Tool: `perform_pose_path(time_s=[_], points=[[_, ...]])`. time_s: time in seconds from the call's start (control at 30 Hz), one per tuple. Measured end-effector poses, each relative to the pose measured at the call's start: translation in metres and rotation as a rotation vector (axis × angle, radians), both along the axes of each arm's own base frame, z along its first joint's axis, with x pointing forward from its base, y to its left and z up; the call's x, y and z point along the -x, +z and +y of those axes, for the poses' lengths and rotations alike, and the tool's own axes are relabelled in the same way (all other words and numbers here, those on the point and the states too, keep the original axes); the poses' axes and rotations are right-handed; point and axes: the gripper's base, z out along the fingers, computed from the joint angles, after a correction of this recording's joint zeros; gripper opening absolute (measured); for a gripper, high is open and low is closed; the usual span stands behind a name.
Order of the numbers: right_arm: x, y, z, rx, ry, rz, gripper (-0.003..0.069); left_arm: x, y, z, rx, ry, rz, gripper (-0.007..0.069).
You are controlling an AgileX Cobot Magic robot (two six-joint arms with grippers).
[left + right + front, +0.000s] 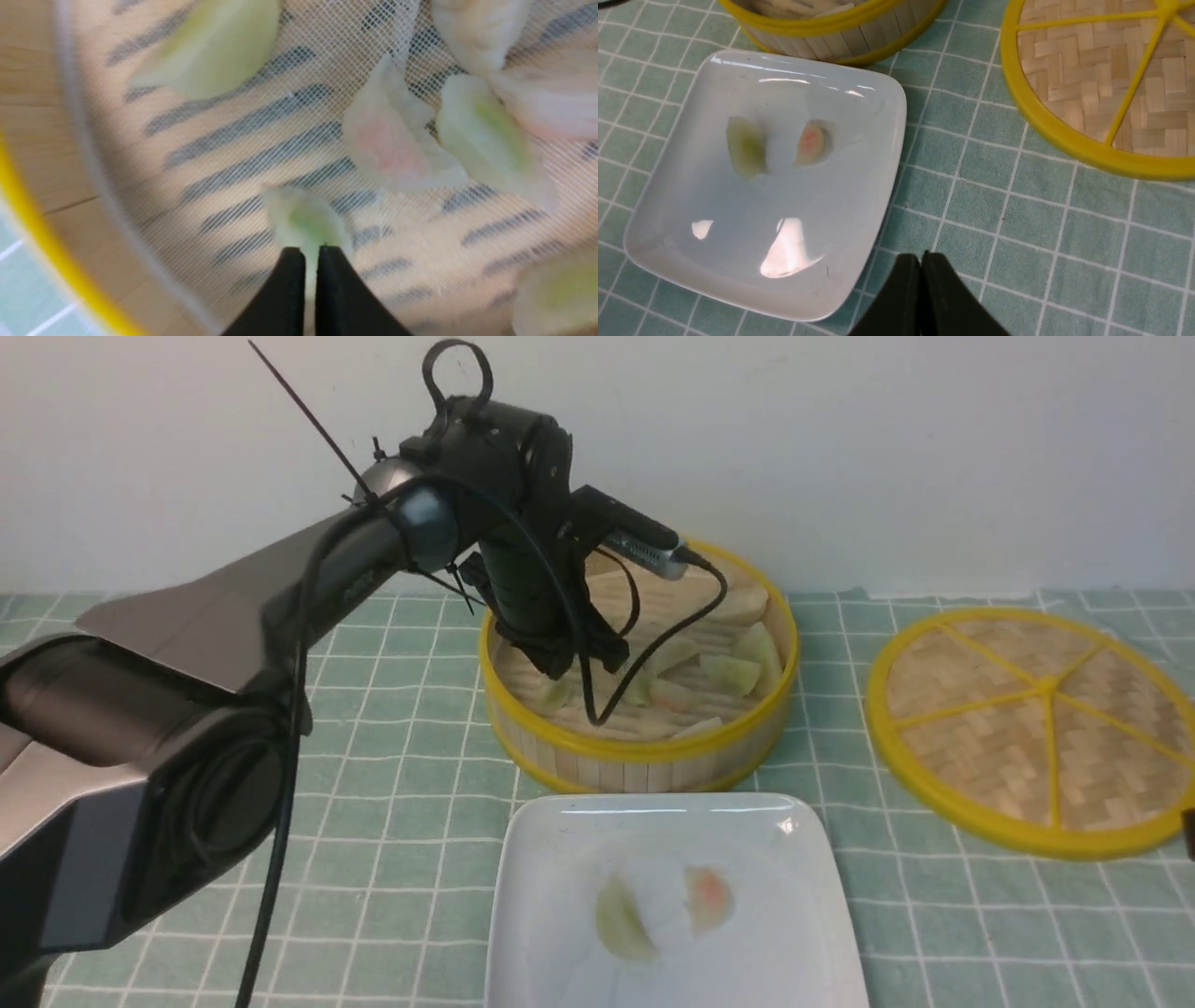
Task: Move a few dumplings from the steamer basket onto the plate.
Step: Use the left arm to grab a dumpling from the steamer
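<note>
The green-tinted dumpling (308,219) lies on the slatted floor of the bamboo steamer basket (60,261), near its wall. One end of it is below the fingertips of the left end effector (310,254), which are nearly together and, as I judge, not clamped on this end. The rest of the dumpling extends beyond the tips, and its long axis goes roughly along the fingers, a little slanted, not across them. So the hold seems to be only at the end, and it could slip in lifting.

Other dumplings lie around it in the basket. The white square plate (672,887) is on the robot's side of the basket, already with two dumplings, so the next carry should come back toward the robot. The left arm is clearly the nearer one. The right end effector (923,256) has its tips together, holding nothing, above the tabletop (952,210).
</note>
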Motion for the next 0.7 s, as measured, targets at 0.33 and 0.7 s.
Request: perform_pose_path(time_s=[0.33,0.7], points=[[0.001,0.000,0.001,-0.013,0.006,0.013,-0.0012,0.015,0.054,0.006,0.042,0.007,-0.042,-0.0006],[0.001,0.000,0.002,-0.019,0.005,0.015,-0.0012,-0.007,-0.015,-0.004,0.027,0.033,0.010,0.0264]])
